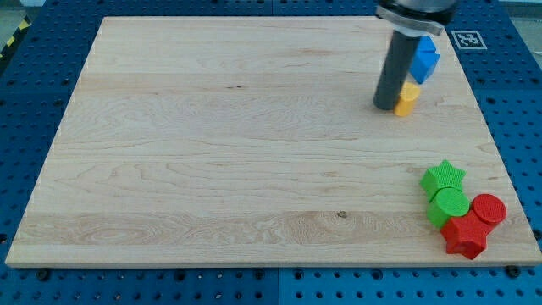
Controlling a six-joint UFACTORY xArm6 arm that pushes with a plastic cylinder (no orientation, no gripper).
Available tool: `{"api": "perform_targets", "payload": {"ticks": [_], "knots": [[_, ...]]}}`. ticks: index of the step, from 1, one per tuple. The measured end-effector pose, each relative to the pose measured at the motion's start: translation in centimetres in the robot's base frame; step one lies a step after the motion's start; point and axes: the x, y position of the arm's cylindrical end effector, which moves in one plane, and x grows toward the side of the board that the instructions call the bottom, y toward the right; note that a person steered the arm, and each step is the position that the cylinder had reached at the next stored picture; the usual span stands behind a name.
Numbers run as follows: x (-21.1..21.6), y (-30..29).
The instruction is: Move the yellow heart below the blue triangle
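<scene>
The yellow heart (408, 97) sits near the view's top right on the wooden board (212, 144), just below the blue triangle (424, 58). My tip (385, 106) touches the heart's left side. The dark rod rises from there and hides part of the blue triangle's left edge. The heart's shape is partly hidden by the rod.
A cluster of blocks lies at the view's bottom right: a green star (444, 177), a green cylinder (449, 206), a red cylinder (489, 208) and a red star-like block (465, 235). The board's right edge runs close beside them.
</scene>
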Motion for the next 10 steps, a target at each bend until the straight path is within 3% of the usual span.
{"api": "perform_targets", "payload": {"ticks": [3, 5, 9, 10], "knots": [[0.4, 2.9], [5.4, 6.4], [1.0, 7.5], [2.4, 7.5]]}}
